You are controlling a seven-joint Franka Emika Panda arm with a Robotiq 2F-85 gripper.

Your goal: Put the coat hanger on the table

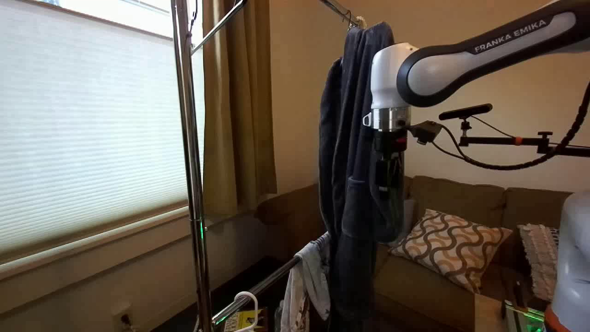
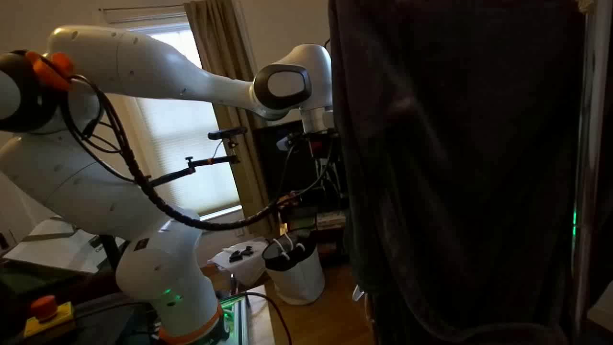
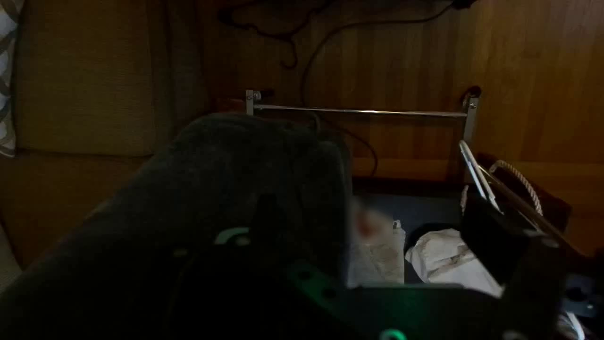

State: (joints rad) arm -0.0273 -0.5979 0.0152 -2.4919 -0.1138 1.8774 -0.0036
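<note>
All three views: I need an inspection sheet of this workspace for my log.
Surface: wooden floor; which surface is the table cannot be told.
Job's things: white hanger hooked over the lower rail of the rack; dark hanger, apparently on the floor.
Clutter: dark garment hanging on the rack, light cloth over its rail, white basket.
Gripper: jaws apart; contact with the dark garment unclear.
Cables: thick cable sagging below the arm; thin cable across the floor.
Surroundings: window shade, curtain, couch, patterned cushion.

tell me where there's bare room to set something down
In the wrist view: wooden floor between dark cable and metal rack bar; sofa seat beside the patterned cushion. Crowded around the end effector, where the dark garment hangs close.
</note>
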